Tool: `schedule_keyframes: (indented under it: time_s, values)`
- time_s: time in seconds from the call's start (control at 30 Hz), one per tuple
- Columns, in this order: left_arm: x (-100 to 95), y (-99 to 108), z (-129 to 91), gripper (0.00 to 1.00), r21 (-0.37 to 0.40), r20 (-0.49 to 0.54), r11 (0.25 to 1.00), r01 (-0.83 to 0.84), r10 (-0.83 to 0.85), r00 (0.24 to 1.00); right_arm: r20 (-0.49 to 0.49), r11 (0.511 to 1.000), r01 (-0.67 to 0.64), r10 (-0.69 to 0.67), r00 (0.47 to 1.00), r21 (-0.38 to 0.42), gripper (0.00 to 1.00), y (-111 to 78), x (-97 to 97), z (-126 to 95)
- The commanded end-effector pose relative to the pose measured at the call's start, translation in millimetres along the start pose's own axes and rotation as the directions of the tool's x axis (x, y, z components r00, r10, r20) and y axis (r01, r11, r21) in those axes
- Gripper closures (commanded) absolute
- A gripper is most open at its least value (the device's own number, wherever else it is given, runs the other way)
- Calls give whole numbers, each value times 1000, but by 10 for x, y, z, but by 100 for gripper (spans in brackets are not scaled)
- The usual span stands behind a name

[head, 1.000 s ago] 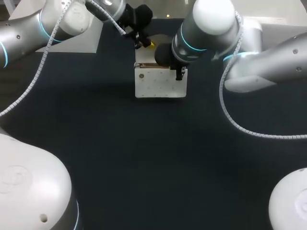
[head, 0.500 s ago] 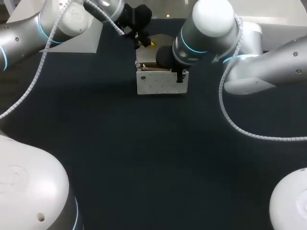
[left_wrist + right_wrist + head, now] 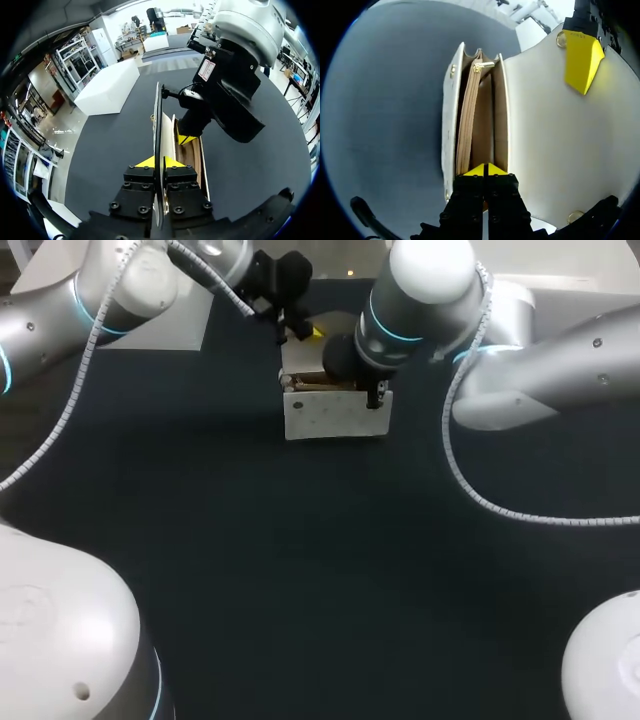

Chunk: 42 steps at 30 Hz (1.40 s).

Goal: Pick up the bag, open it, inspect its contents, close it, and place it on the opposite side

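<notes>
White bag (image 3: 335, 418) stood open on the dark table (image 3: 300, 570), its flap (image 3: 545, 135) clamped edge-on between the left gripper (image 3: 159, 162)'s jaws. The right gripper (image 3: 485, 170)'s jaws were together over the bag's mouth, beside the zip pocket (image 3: 466, 130); whether they pinched an inner wall was unclear. A harder pull on the flap could likely slip it free or tip the bag.

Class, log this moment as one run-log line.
bag: open | left hand: shut on flap | right hand: tips together at bag mouth | step: inspecting
</notes>
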State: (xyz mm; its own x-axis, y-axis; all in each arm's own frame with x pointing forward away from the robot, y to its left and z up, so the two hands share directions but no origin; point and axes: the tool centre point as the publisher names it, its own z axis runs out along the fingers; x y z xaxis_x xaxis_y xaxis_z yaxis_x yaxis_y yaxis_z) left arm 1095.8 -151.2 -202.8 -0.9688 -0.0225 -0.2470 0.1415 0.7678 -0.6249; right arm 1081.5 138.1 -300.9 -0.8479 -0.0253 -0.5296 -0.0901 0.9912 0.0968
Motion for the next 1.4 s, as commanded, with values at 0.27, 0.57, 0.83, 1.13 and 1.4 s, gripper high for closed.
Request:
schedule_keyframes:
  time_s: [0.27,0.57,0.83,1.13,1.4]
  values:
    - [-76,70,15,100,33,-43,999,8,-6,999,-64,1000,11,-10,998,13,100,30,73,42]
    - [-131,70,132,100,54,-89,998,-23,28,996,-150,1000,16,-13,989,16,0,46,228,172]
    - [-113,50,151,100,55,-94,998,-33,38,995,-167,1000,8,-3,986,28,0,17,253,210]
    - [-89,31,145,100,54,-93,998,-44,49,994,-174,1000,5,-1,985,22,0,19,250,236]
    - [-78,30,152,100,53,-93,997,-47,52,994,-175,1000,4,0,985,20,0,15,245,247]
